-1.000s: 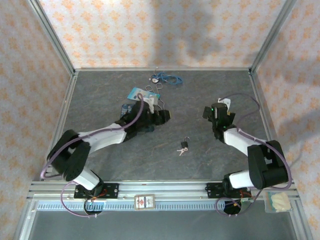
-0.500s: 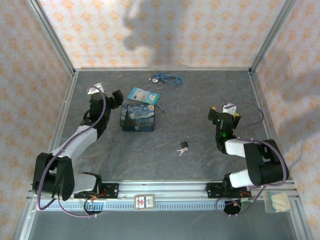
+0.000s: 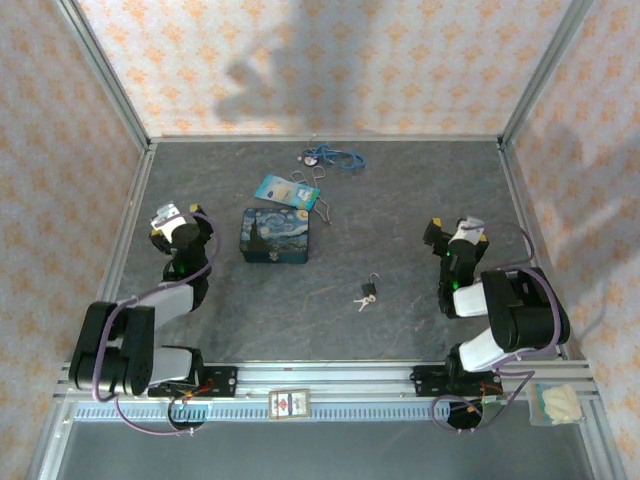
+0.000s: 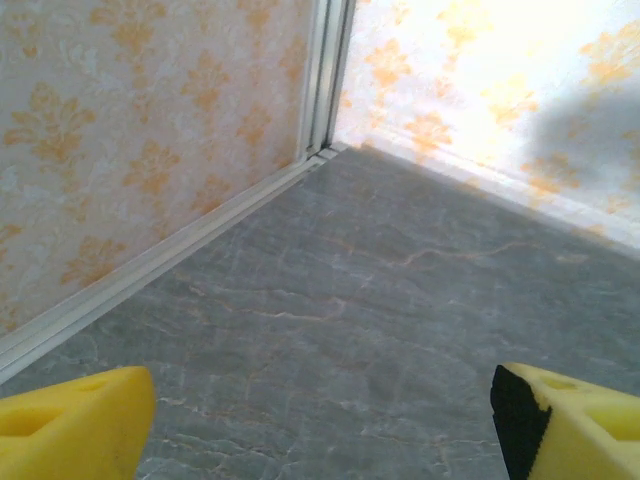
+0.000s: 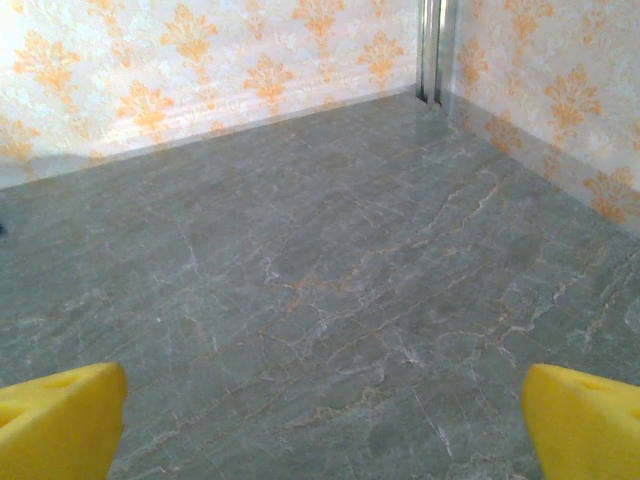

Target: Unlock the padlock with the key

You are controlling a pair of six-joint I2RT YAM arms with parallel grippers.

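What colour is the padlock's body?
The padlock body is dark, almost black. It shows best in the top external view.

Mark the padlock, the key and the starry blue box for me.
padlock [image 3: 370, 290], top external view, on its dark body.
key [image 3: 362, 302], top external view, on the pale key bunch.
blue box [image 3: 275, 235], top external view, centre of its painted lid.

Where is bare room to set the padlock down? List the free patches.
Free: the table between the blue box and the right gripper, beyond the padlock; the near strip in front of the box, left of the key. Crowded: the far middle, where the blue card and blue cord lie behind the box.
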